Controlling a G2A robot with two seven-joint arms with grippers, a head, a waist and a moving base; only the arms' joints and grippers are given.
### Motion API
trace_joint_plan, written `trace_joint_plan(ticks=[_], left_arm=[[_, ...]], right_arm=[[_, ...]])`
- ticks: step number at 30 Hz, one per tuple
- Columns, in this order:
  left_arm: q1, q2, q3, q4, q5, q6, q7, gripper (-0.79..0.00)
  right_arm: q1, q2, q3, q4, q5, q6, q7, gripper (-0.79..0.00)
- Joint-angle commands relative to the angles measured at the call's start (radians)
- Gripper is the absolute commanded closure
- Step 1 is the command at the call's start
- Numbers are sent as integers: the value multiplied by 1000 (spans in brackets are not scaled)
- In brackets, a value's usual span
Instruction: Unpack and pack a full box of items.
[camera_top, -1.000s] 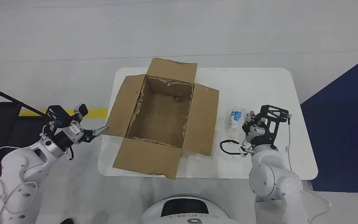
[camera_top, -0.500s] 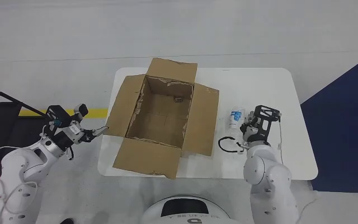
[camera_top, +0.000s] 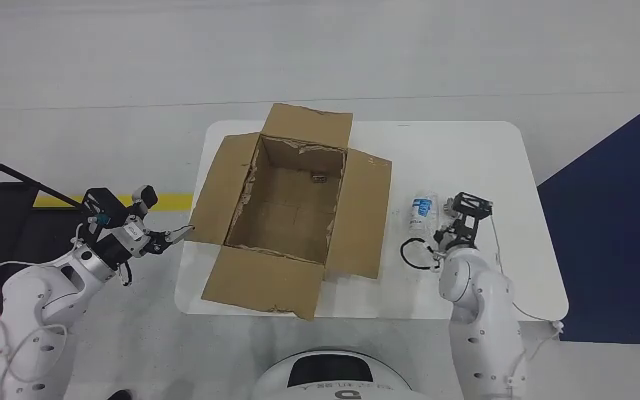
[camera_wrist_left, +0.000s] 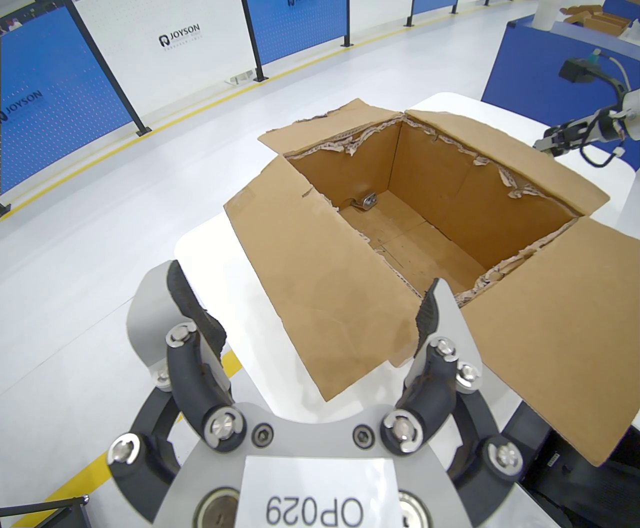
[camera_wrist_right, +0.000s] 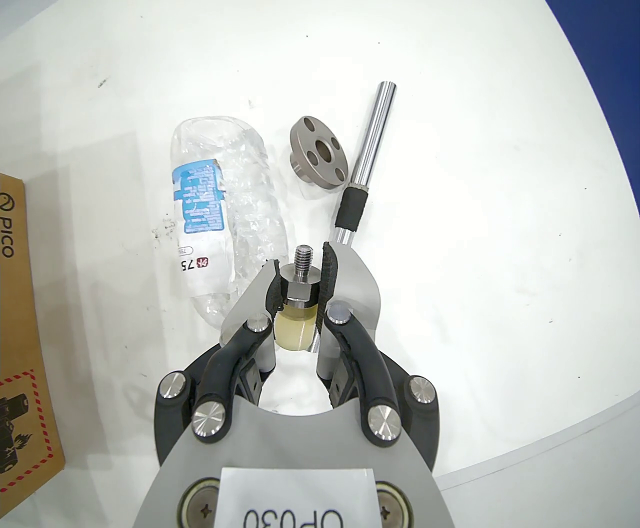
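Grip matters: right gripper (camera_wrist_right: 301, 260), clamped on the threaded stud (camera_wrist_right: 298, 292) at 3 o'clock of the cardboard box (camera_top: 365, 215), should lower straight, clear of the crushed bottle (camera_wrist_right: 225, 200) (left gripper (camera_wrist_left: 306, 280) hangs wide at 9 o'clock).

Box (camera_top: 365, 215): plain brown cardboard; I spot a red-and-black mark on one flap.
Table (camera_top: 470, 150): white.
Bottle (camera_wrist_right: 225, 210): clear, with a blue-and-white label.
Flange (camera_wrist_right: 320, 152): dull grey metal.
Rod (camera_wrist_right: 372, 135): I read bright silver with one black band.
Stud (camera_wrist_right: 298, 287): silver thread and nut, pale yellow base.
Right gripper (camera_wrist_right: 300, 257): black pads, silver plates.
Floor (camera_top: 300, 50): pale grey; I see a yellow stripe.
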Motion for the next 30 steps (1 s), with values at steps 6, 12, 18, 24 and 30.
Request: trace_joint_plan(ticks=[6,12,18,24,30], left_arm=[[0,0,0,0,0,0,0,-785],[0,0,0,0,0,0,0,-785],[0,0,0,0,0,0,0,-785],[0,0,0,0,0,0,0,-785],[0,0,0,0,0,0,0,-785]], right_arm=[[42,3,24,65,38,11,-2,0],[66,4,10,96,25,29,21,-65],[64,6,17,86,31,35,27,-231],[34,6,14,49,48,43,11,-283],[-20,6,16,-40,81,46,-26,-265]])
